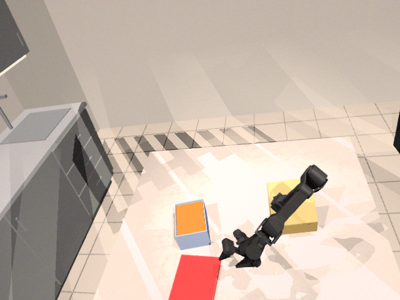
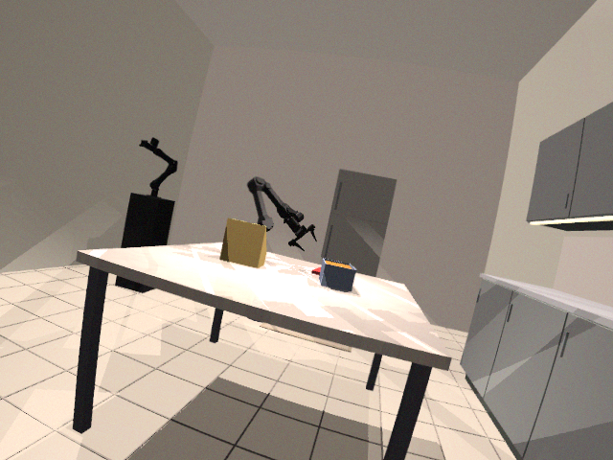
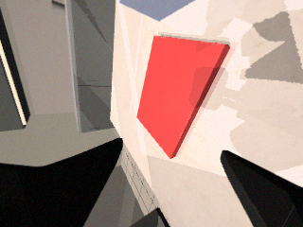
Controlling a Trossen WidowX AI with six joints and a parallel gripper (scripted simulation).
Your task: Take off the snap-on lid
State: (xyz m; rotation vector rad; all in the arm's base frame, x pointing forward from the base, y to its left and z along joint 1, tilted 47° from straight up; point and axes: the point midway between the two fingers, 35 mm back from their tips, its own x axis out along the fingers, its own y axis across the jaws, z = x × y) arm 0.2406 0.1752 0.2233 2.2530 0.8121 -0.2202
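A blue storage box (image 1: 194, 240) (image 2: 336, 280) stands upright on the table; its edge shows at the top of the wrist view (image 3: 160, 9). A flat orange surface (image 1: 190, 217) (image 2: 338, 264) fills its top, slightly below the rim; I cannot tell whether it is a lid or the contents. A thin red slab (image 1: 195, 279) (image 3: 177, 90) lies flat on the table beside the box; whether it is the lid is not clear. Its underside is hidden. My gripper (image 1: 229, 263) (image 2: 309, 245) (image 3: 169, 148) is open and empty, raised above the table, touching neither box nor slab.
A yellow block (image 1: 299, 209) (image 2: 244, 243) stands on the table, partly behind the arm in the top view. Another black arm (image 2: 166, 166) stands on a black pedestal (image 2: 148, 219) away from the table. Grey cabinets (image 2: 524, 327) stand beyond one side.
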